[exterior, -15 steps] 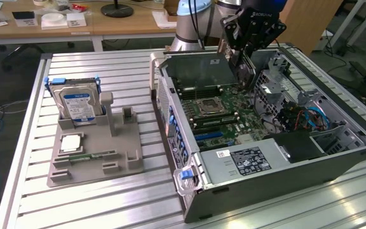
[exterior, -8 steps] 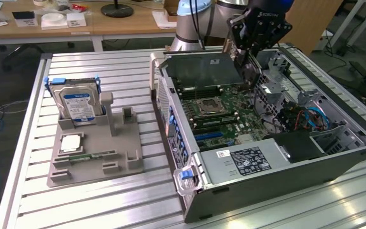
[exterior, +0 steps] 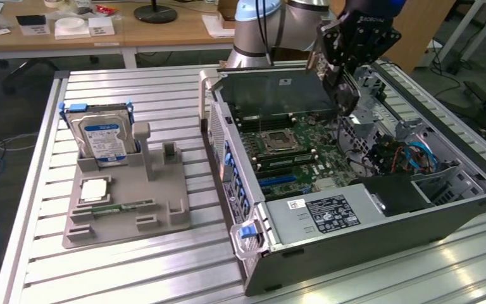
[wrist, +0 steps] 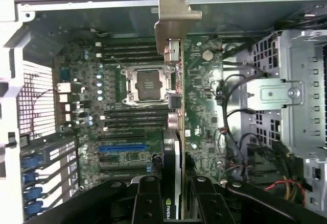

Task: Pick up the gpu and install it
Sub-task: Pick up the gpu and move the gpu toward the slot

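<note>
Gpu (wrist: 175,152) gripped edge-on by tool (wrist: 176,192); over motherboard (wrist: 204,86).

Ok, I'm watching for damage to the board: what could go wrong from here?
The graphics card, gripped in the hand above the motherboard, lies crosswise to the blue slot; lowered like this, it would likely hit components rather than seat. Its metal bracket appears near the case wall and might catch. Black cables beside it could snag.

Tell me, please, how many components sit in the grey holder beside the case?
3: a hard drive upright at the holder's far end, a square chip flat in front of it, and a RAM stick beside the chip. None looks hidden.
</note>
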